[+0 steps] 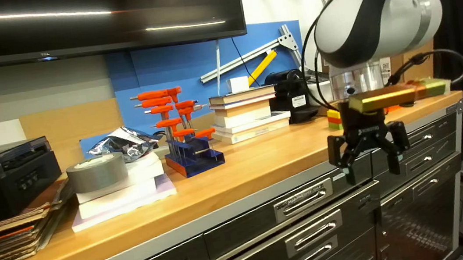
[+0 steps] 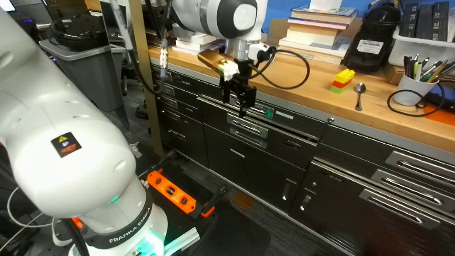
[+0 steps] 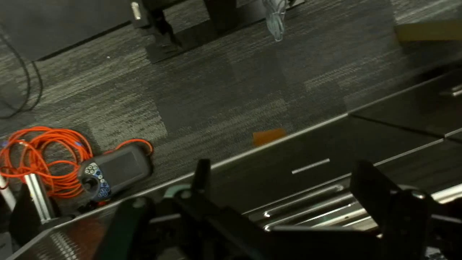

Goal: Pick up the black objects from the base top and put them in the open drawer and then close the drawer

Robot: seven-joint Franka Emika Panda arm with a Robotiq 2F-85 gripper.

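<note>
My gripper (image 1: 372,170) is open and empty in front of the black cabinet. It also shows in an exterior view (image 2: 234,106), and in the wrist view (image 3: 281,164) its two fingers stand wide apart. A black drawer (image 1: 353,207) with a metal top edge appears pulled out slightly in both exterior views; its front also shows here (image 2: 284,142). Its inside is not visible. On the wooden top stand a black machine (image 2: 368,46) and, in a white bin, several black boxes (image 2: 423,23). I cannot tell which black objects the task means.
The wooden top (image 1: 257,162) holds stacked books (image 1: 247,117), red-handled hex keys (image 1: 162,107), a tape roll (image 1: 97,173), toy bricks (image 2: 343,81), a spoon (image 2: 359,94) and a pen cup (image 2: 412,89). A large screen (image 1: 90,21) hangs above. Metal drawer handles (image 2: 249,126) stick out.
</note>
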